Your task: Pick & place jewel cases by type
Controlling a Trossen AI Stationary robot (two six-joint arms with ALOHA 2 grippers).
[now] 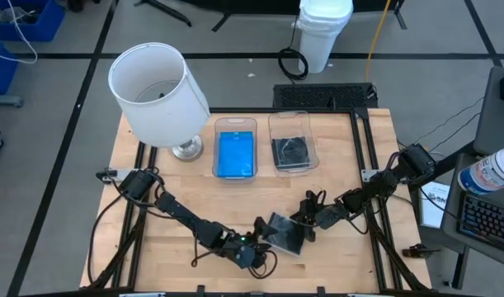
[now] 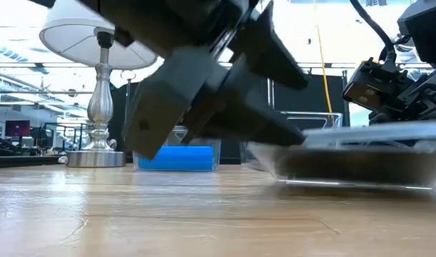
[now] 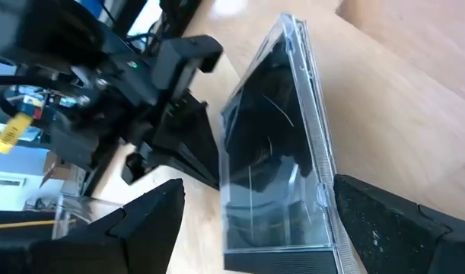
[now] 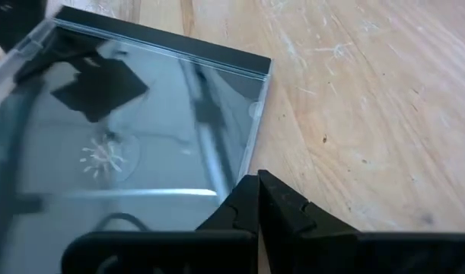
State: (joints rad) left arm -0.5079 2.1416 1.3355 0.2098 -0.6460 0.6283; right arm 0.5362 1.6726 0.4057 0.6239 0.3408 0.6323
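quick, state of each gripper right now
left gripper: open, fingers either side of the clear case, not clamped.
right gripper: shut, at that case's edge.

Both arms are black and jointed, with loose black cables looped along their links. The left gripper (image 1: 253, 252) shows a small green light; its fingers (image 3: 152, 221) are matt black wedges.

Clear jewel case (image 4: 133, 129) cut off at frame edge

A clear jewel case with dark insides (image 2: 360, 163) lies close to the wooden surface (image 2: 168, 214) at right. A large dark tool (image 2: 225, 100) fills the upper centre, its fingers reaching to the case's near edge. Behind stand a silver-stemmed lamp (image 2: 96, 78) and a clear bin holding a blue case (image 2: 176, 158).
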